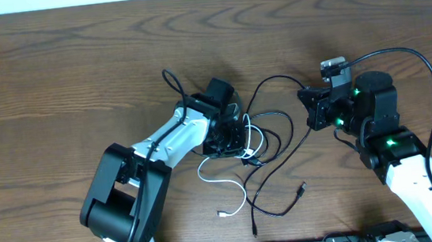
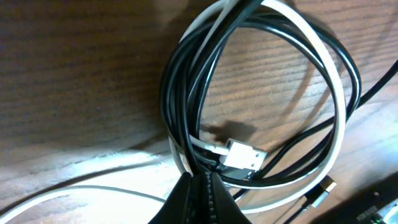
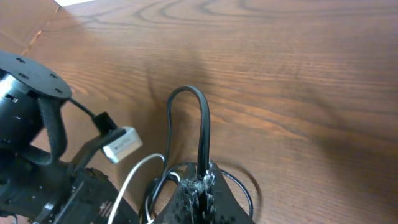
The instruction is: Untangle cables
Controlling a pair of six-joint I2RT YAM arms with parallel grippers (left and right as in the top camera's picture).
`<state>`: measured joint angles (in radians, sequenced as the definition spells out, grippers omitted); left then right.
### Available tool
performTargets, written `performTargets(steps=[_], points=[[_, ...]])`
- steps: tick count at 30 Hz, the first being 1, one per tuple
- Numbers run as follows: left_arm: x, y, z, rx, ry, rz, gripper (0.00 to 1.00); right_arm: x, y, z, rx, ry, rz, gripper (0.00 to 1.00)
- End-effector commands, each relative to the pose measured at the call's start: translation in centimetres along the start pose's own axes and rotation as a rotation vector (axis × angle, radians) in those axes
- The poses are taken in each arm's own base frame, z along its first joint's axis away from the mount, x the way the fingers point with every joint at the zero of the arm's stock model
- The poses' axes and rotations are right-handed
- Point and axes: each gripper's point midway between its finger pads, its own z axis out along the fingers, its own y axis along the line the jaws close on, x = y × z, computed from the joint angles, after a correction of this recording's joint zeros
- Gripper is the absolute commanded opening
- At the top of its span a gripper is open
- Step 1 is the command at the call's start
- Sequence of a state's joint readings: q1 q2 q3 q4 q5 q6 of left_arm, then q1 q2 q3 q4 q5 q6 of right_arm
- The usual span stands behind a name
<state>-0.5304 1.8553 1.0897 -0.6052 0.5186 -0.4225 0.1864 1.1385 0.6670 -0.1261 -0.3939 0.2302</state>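
Observation:
The cables [image 1: 260,144] lie in a tangle at the table's middle: black loops and a white cord [image 1: 234,184] trailing toward the front. My left gripper [image 1: 236,143] is down on the tangle's left side. In the left wrist view the left gripper [image 2: 202,179] is shut on the bundled black and white coil [image 2: 186,93], next to a white plug [image 2: 245,155]. My right gripper [image 1: 308,100] sits right of the tangle. In the right wrist view the right gripper [image 3: 203,173] is shut on a black cable [image 3: 202,124] that arches up from its tips.
Loose black cable ends lie toward the front, one plug [image 1: 302,186] and another [image 1: 255,230]. A metal-tipped plug [image 2: 323,188] rests beside the coil. The left arm [image 3: 31,130] fills the left of the right wrist view. Bare wood stretches across the back [image 1: 74,55].

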Motion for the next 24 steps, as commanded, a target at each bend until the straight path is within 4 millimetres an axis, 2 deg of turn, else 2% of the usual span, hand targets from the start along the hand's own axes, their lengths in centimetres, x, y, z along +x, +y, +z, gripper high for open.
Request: performTargets(steps=[1, 2, 4, 7, 8, 9, 11, 13, 14, 15, 16, 18, 21, 24], points=[[-1.0, 0.5, -1.4, 0.026, -0.028, -0.045, 0.07, 0.4, -1.7, -0.2, 0.102, 0.014, 0.013, 0.01], [-1.4, 0.9, -2.0, 0.031, -0.043, -0.059, 0.07, 0.8, -2.6, -0.3, 0.154, 0.028, 0.02, 0.01], [-2.5, 2.1, -4.0, 0.046, -0.095, -0.089, 0.07, 2.1, -5.7, -1.1, 0.334, 0.066, 0.041, 0.01], [-3.9, 3.9, -7.0, 0.064, -0.173, -0.136, 0.07, 3.6, -9.7, -3.2, 0.589, 0.083, 0.139, 0.01], [-4.3, 4.3, -7.7, 0.069, -0.192, -0.151, 0.07, 3.9, -10.4, -3.7, 0.63, 0.083, 0.161, 0.04], [-4.7, 5.0, -8.7, 0.077, -0.224, -0.172, 0.07, 4.1, -10.8, -4.0, 0.656, 0.083, 0.182, 0.15], [-5.2, 5.4, -10.5, 0.117, -0.267, -0.193, 0.07, 3.7, -9.8, -3.2, 0.58, 0.077, 0.189, 0.42], [-5.1, 4.6, -11.3, 0.168, -0.27, -0.175, 0.08, 3.2, -7.3, -1.8, 0.414, 0.085, 0.159, 0.5], [-4.9, 3.9, -11.3, 0.192, -0.261, -0.13, 0.25, 2.8, -4.4, -0.8, 0.234, 0.096, 0.103, 0.5], [-4.7, 3.6, -11.0, 0.185, -0.254, -0.104, 0.35, 2.5, -2.4, -0.3, 0.118, 0.098, 0.071, 0.49], [-4.6, 3.4, -10.8, 0.176, -0.251, -0.078, 0.4, 2.3, -1.4, -0.2, 0.058, 0.096, 0.058, 0.47], [-4.4, 3.3, -10.3, 0.134, -0.254, -0.041, 0.44, 2.3, 0.0, 0.2, -0.02, 0.101, 0.046, 0.43], [-4.8, 3.3, -9.5, 0.056, -0.281, -0.003, 0.44, 3.3, 0.1, 0.9, -0.011, 0.141, 0.045, 0.37], [-5.0, 2.5, -8.9, 0.036, -0.3, 0.042, 0.44, 5.1, -0.1, 1.8, -0.009, 0.211, 0.061, 0.32]])
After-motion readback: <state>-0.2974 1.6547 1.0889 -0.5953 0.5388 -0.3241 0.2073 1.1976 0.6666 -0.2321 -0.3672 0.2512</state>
